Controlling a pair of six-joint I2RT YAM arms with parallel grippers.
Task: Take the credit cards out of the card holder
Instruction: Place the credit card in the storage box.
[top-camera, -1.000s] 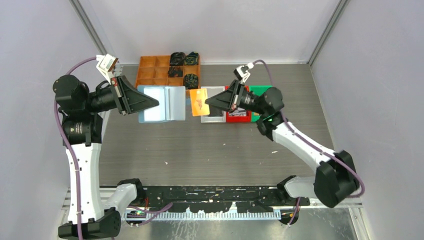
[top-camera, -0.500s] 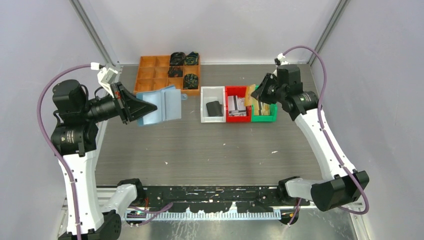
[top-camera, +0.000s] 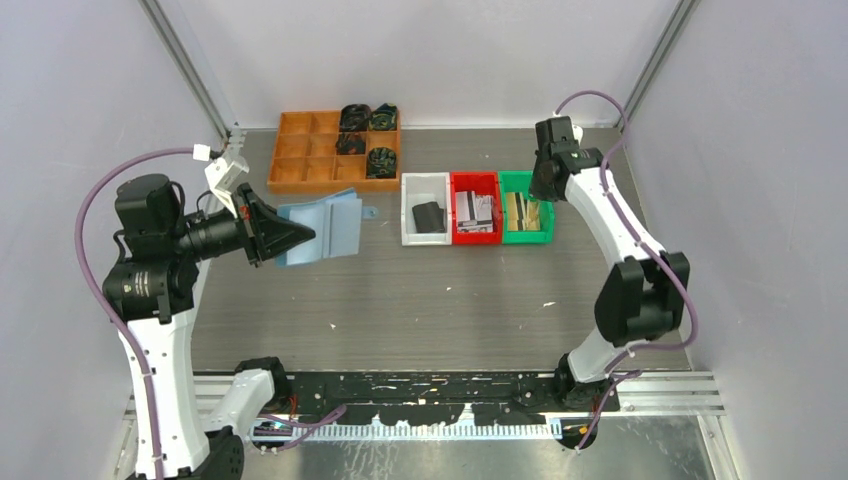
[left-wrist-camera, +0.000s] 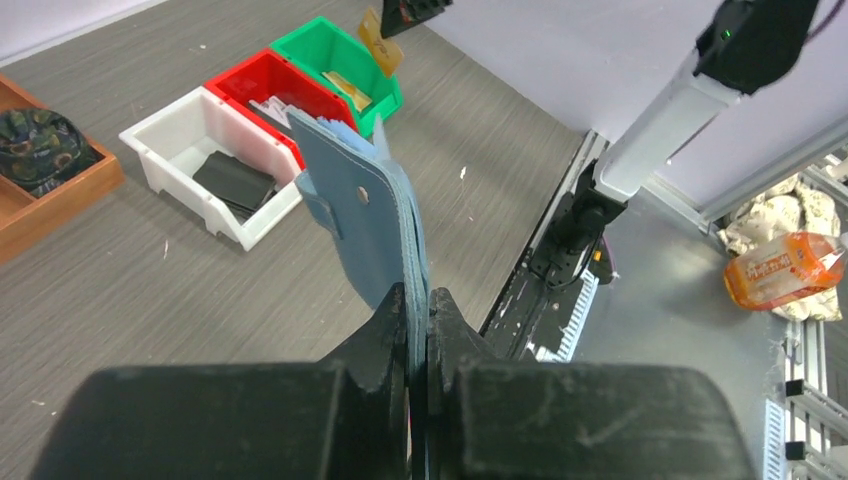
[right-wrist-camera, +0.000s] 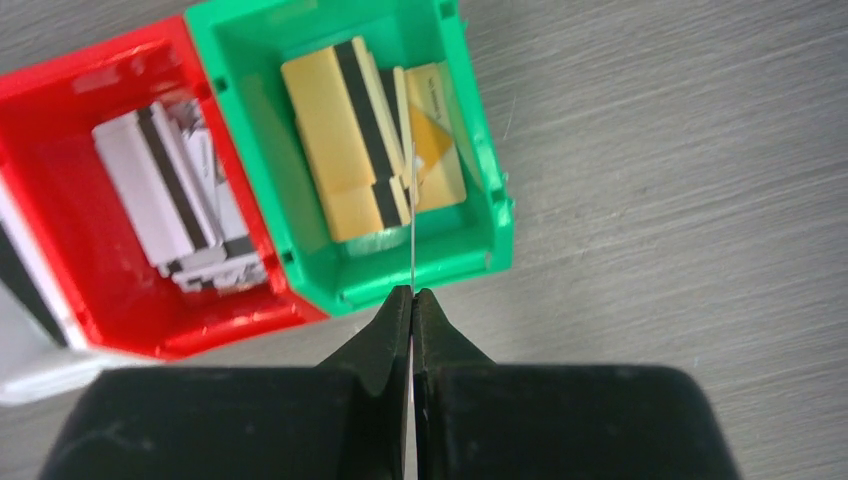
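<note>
Tabletop (top-camera: 400, 300) below; card holder (left-wrist-camera: 365, 220) between left jaws (card (left-wrist-camera: 380, 48) between right jaws).

Overhead wide, wrist views nearer, green bin (top-camera: 527, 238) shared

Two white-and-black arms (top-camera: 160, 345).
Purple cables (top-camera: 590, 95), chunky black joints (top-camera: 148, 200), black wedge-shaped grippers (left-wrist-camera: 418, 300).

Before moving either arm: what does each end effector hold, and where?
The left end effector pinches the blue card holder by one edge; the right end effector pinches a credit card by its edge.
</note>
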